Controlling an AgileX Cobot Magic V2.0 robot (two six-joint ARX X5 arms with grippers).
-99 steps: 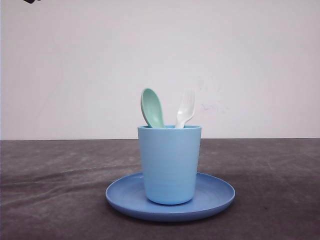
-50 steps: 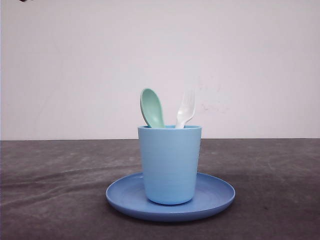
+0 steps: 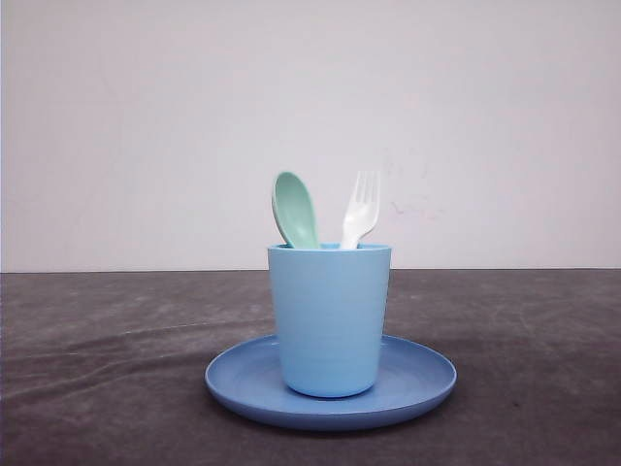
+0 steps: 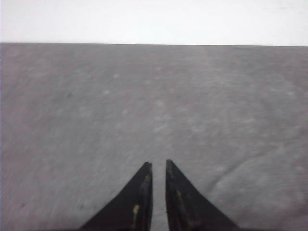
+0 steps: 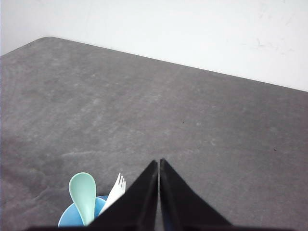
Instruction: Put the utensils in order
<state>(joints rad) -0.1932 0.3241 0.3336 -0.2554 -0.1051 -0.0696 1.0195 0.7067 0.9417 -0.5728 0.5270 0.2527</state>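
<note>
The mint-green spoon (image 3: 296, 209) and the white fork (image 3: 361, 209) stand side by side in the light blue cup (image 3: 330, 320), bowl and tines up, spoon on the left. The cup rests upright in the middle of the round blue plate (image 3: 419, 377). In the right wrist view my right gripper (image 5: 159, 162) is shut on nothing and hangs above and beside the cup (image 5: 67, 219), where the spoon (image 5: 83, 192) and the fork (image 5: 117, 188) poke out. My left gripper (image 4: 159, 163) hovers over bare table, its fingers a narrow slit apart and holding nothing.
The dark grey table (image 3: 97, 369) stretches to both sides of the plate, with a white wall (image 3: 146, 126) behind it. Its far edge and a rounded corner (image 5: 45, 39) show in the right wrist view.
A dark arm part at the top left corner of the front view has slid out of the frame. The fork leans as before. Cup, plate and spoon have not moved.
</note>
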